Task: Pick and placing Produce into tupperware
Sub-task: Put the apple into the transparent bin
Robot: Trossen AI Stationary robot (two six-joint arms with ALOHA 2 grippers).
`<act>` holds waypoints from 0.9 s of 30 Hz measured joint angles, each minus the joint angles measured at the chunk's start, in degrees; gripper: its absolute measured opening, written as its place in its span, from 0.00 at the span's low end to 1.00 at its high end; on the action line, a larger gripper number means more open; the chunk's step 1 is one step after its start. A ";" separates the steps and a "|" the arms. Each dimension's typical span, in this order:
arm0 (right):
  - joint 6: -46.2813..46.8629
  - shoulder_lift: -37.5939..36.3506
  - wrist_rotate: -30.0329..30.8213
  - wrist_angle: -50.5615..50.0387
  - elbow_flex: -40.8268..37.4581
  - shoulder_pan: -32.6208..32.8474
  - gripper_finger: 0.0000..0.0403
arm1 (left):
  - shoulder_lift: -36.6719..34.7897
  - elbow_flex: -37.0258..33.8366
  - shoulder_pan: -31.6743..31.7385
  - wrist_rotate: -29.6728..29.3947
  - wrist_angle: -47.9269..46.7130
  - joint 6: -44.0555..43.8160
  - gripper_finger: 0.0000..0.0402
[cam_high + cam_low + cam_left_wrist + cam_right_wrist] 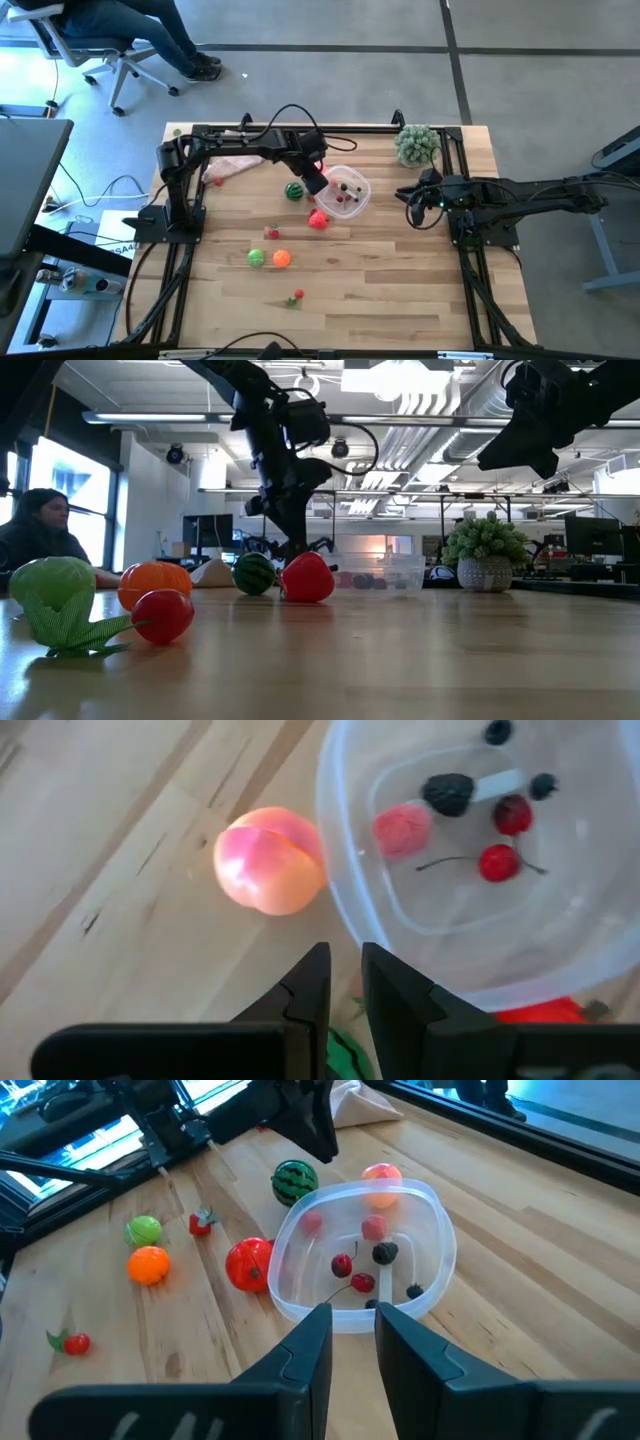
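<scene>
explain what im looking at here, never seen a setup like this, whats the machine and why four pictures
These are two dark robot arms at a wooden table, each ending in a two-finger gripper. One camera looks straight down, one sits at table height, and one rides on each wrist.

The job is sorting toy produce into the clear tub, which already holds berries and small red pieces. Still outside it: a striped green ball, a red piece, a green ball, an orange ball and a peach-coloured fruit.

The left gripper hangs beside the tub with its fingers nearly together and nothing between them. The right gripper waits further right, also empty. A potted plant stands at the back.
</scene>
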 joint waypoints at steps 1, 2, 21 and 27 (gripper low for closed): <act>0.00 0.00 0.03 -0.02 0.00 0.00 0.17 | 0.15 -0.01 0.03 -0.01 -0.42 -0.16 0.13; 0.00 0.00 0.15 -0.04 0.00 0.00 0.17 | 0.17 -0.02 0.08 0.02 -0.84 -0.17 0.13; -0.05 0.00 0.39 -0.58 0.00 0.00 0.17 | 4.33 -0.06 -3.26 3.80 -0.60 -0.22 0.13; -0.26 -0.01 0.64 -0.91 0.00 -0.01 0.17 | 4.29 -0.04 -5.50 3.86 -0.46 -0.07 0.13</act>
